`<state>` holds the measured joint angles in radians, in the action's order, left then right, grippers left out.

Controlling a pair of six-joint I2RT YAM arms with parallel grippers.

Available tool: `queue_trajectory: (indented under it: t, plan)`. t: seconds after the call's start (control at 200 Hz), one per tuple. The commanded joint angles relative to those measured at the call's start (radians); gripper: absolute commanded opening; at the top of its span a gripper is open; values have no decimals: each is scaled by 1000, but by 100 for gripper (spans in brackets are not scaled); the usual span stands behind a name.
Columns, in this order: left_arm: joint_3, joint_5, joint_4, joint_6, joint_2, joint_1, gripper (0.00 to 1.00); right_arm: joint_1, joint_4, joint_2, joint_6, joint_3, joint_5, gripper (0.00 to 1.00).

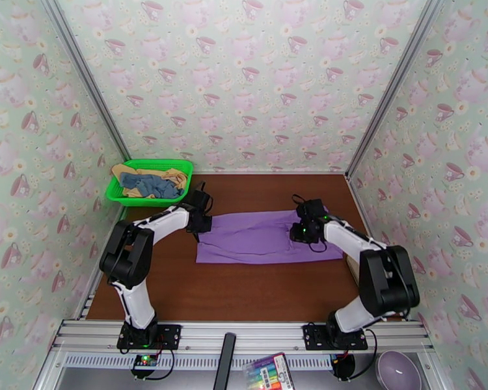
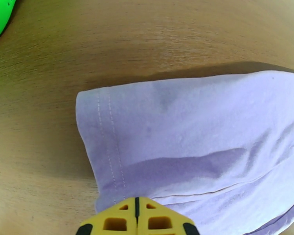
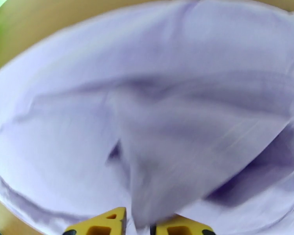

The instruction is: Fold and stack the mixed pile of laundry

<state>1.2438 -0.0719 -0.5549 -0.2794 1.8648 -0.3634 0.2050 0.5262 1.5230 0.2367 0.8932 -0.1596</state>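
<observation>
My left gripper is pressed fully shut at the hemmed edge of the purple T-shirt, spread flat on the table. My right gripper, barely parted, pinches a raised fold of it. Far left corner: the green mesh basket holds the slate-blue shirt and the tan-yellow garment.

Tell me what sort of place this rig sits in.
Probably a lab test cell dressed to look domestic: teacup-wallpaper panels in an aluminium frame around a wooden table, with a purple T-shirt laid out and a green mesh basket holding clothes.
</observation>
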Motion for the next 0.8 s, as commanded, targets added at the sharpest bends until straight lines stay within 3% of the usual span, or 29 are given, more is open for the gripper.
queue_trajectory:
  t: [0.0, 0.165, 0.341, 0.596, 0.796]
  plan:
    - [5, -20, 6, 11, -31, 2, 1, 12, 24, -87, 61, -57, 25, 29]
    - [5, -28, -2, 12, -33, 2, 0, 11, 125, -138, 50, 57, 68, 35]
    - [-10, -40, -5, 6, -63, 2, 0, -12, 136, -28, 32, 249, 48, 37]
    - [-26, -43, -10, -7, -89, 2, 0, -121, 124, 358, -10, 501, 15, 16]
    - [-43, -45, -4, -7, -95, 3, 0, -141, 81, 421, 3, 440, 3, 7]
